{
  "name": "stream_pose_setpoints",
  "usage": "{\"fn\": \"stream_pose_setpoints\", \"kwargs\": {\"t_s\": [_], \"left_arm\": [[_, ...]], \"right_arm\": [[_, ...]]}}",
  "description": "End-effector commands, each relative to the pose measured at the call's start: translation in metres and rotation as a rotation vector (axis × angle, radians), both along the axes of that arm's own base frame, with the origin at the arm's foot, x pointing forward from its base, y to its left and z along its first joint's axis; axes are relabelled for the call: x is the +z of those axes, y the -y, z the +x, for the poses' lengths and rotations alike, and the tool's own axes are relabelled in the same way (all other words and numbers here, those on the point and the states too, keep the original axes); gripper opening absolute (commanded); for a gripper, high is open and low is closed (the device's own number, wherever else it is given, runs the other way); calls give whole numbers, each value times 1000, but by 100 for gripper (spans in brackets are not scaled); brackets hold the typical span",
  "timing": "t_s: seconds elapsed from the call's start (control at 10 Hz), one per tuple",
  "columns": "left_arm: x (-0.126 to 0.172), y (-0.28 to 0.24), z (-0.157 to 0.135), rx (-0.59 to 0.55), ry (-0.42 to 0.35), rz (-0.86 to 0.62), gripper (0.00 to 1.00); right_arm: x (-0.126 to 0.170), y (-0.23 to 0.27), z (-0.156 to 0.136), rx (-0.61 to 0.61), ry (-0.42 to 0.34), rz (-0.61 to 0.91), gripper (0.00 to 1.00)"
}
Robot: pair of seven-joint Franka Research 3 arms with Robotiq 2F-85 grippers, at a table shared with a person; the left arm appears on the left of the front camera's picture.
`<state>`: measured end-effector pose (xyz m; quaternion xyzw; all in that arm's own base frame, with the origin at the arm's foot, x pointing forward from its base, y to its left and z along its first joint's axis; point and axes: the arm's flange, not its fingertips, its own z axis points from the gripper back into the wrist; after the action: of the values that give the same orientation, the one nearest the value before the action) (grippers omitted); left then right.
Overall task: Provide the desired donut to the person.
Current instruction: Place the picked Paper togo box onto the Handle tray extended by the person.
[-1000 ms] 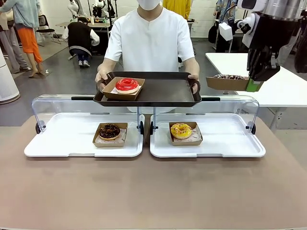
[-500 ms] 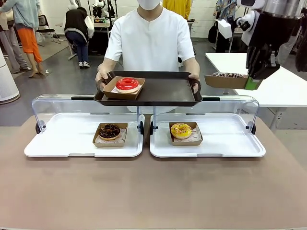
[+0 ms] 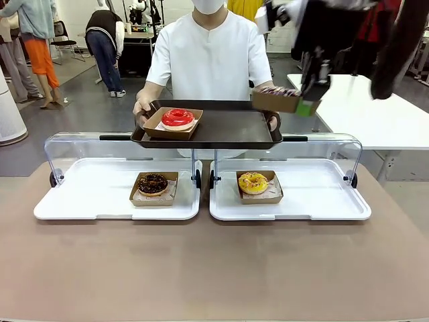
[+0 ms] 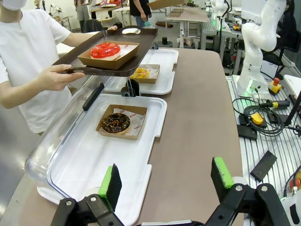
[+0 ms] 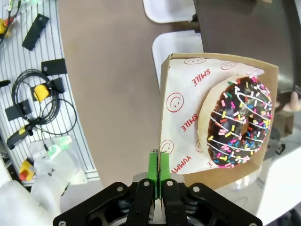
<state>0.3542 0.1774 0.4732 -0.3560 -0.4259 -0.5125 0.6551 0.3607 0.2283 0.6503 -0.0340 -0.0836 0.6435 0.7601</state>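
Observation:
The person (image 3: 208, 54) in a white shirt holds a dark tray (image 3: 234, 126) across the table. A red donut (image 3: 177, 117) in a cardboard box sits at its left end. My right gripper (image 3: 308, 104) is shut on the rim of a cardboard box (image 3: 273, 101) with a sprinkled chocolate donut (image 5: 235, 120), and holds it above the tray's right end. In the right wrist view the green pads (image 5: 153, 170) pinch the box (image 5: 181, 113) edge. My left gripper (image 4: 167, 178) is open, with nothing between its fingers, over the near left white tray (image 4: 94, 155).
Two white trays with raised clear lids lie on the brown table: the left one (image 3: 80, 194) holds a chocolate donut (image 3: 153, 182), the right one (image 3: 322, 194) a yellow donut (image 3: 253, 182). A white table (image 3: 389, 114) stands at the right rear. Other people move far behind.
My right arm has swung left and slightly up with the sprinkled donut's box, from beside the tray to over its right end. The person's tray and the left arm stay put.

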Motion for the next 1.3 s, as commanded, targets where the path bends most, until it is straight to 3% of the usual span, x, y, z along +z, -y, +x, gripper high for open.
{"fn": "stream_pose_setpoints", "kwargs": {"t_s": [0.0, 0.1, 0.2, 0.9, 1.2], "left_arm": [[1, -1, -1, 0, 13, -17, 100], [1, -1, -1, 0, 13, -17, 100], [1, -1, -1, 0, 13, -17, 100], [1, -1, -1, 0, 13, -17, 100], [1, -1, -1, 0, 13, -17, 100]], "right_arm": [[-12, -27, 21, 42, -34, -36, 2], [-18, -38, 26, 73, -33, -52, 2], [-24, -47, 36, 71, 18, -95, 2], [-64, -73, 100, 273, -22, -98, 2], [-83, -77, 128, 230, -31, -117, 2]]}}
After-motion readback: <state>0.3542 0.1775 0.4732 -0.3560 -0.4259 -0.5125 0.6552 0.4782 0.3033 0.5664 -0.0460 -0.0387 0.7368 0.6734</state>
